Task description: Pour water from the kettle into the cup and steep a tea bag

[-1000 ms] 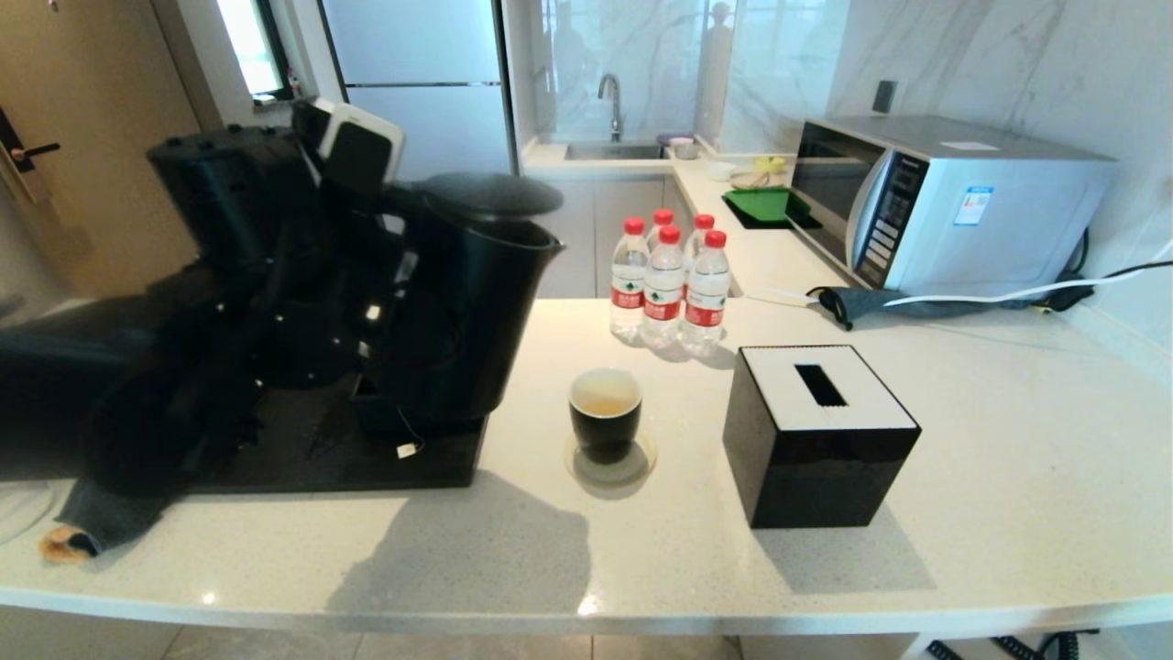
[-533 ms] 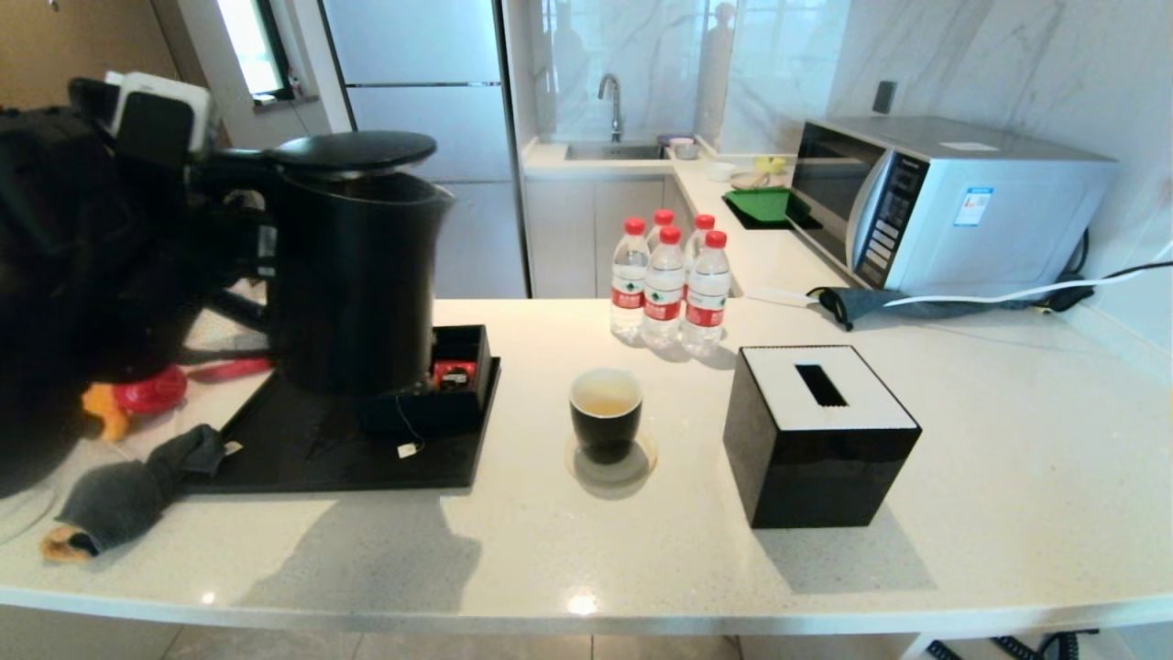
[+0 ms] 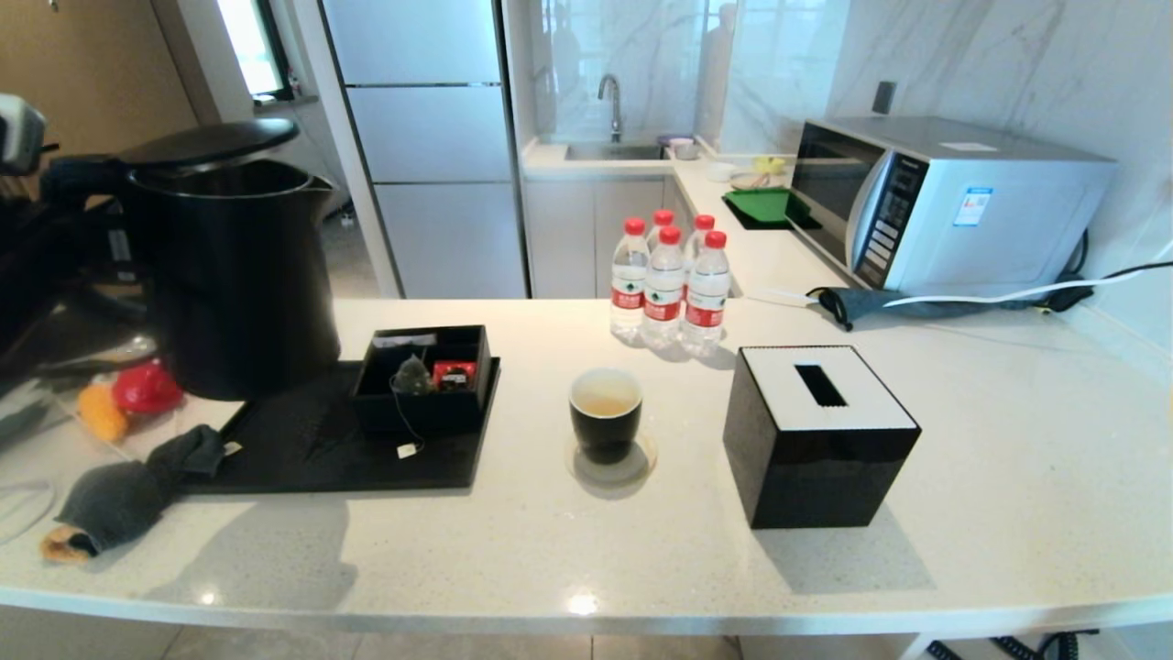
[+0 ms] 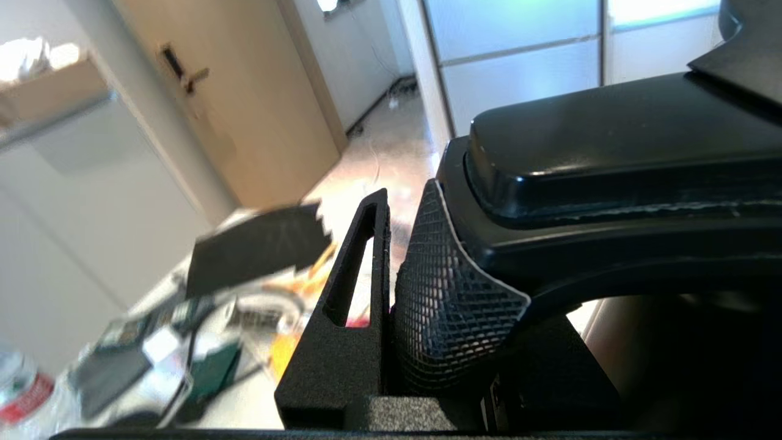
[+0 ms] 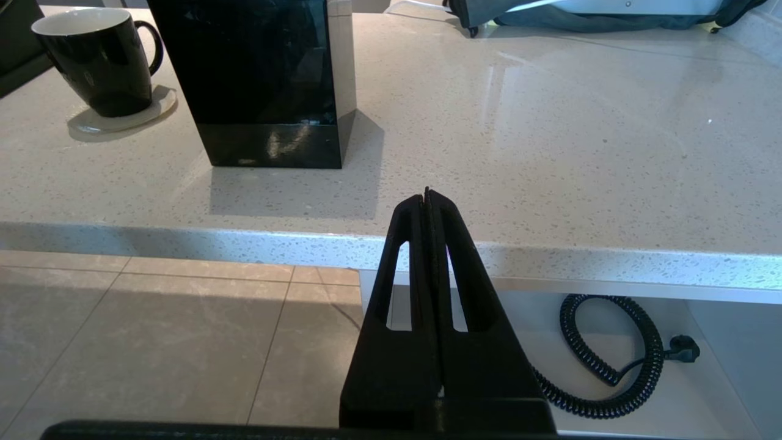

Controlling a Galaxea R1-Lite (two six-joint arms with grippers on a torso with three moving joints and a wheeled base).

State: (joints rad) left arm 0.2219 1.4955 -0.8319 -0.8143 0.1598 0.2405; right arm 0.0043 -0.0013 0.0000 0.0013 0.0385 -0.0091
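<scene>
The matte black kettle hangs upright at the far left, over the back left corner of the black tray. My left gripper is shut on its loop handle, which presses into the mesh pad. The cup stands on a coaster at mid-counter with pale liquid inside; it also shows in the right wrist view. The grey-green tea bag lies in a small black box on the tray, its string running down to a white tag. My right gripper is shut and empty, in front of the counter's front edge.
A black tissue box stands right of the cup. Several water bottles are behind it, and a microwave is at the back right. A grey cloth and red and orange items lie at the left. A coiled cable lies under the counter.
The left arm has carried the kettle leftwards, away from the cup, uncovering the small box with the tea bag. The cup and the right arm have not moved.
</scene>
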